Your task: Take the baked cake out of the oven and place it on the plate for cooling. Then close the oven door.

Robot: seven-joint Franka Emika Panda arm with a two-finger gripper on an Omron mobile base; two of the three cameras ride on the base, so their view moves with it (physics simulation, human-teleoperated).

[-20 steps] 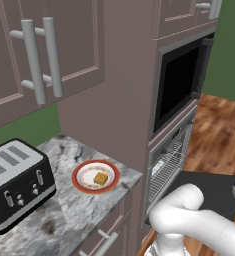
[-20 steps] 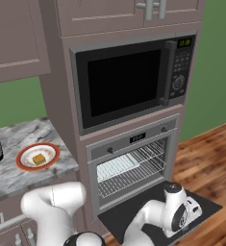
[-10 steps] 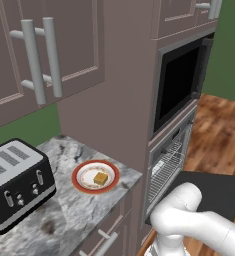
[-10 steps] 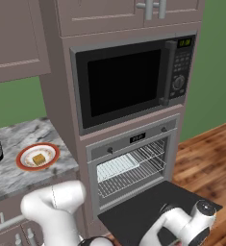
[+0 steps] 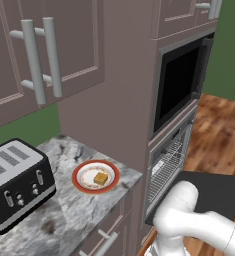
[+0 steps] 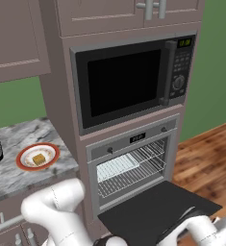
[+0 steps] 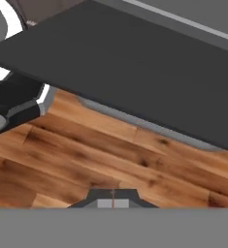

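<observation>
Your gripper is barely visible at 6 o'clock, jaws closed, empty, under the open oven door; baked cake sits on plate at 9 o'clock

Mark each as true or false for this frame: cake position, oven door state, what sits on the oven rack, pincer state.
1. The baked cake lies on the plate. True.
2. The oven door is shut. False: it hangs open, lying flat in front of the oven.
3. A pale baking tray sits on a wire rack inside the oven. True.
4. The pincer is open. False: it is shut, holding nothing, beneath the door's edge above the wooden floor.
5. The toaster stands on the plate. False: it stands beside it on the counter.
</observation>
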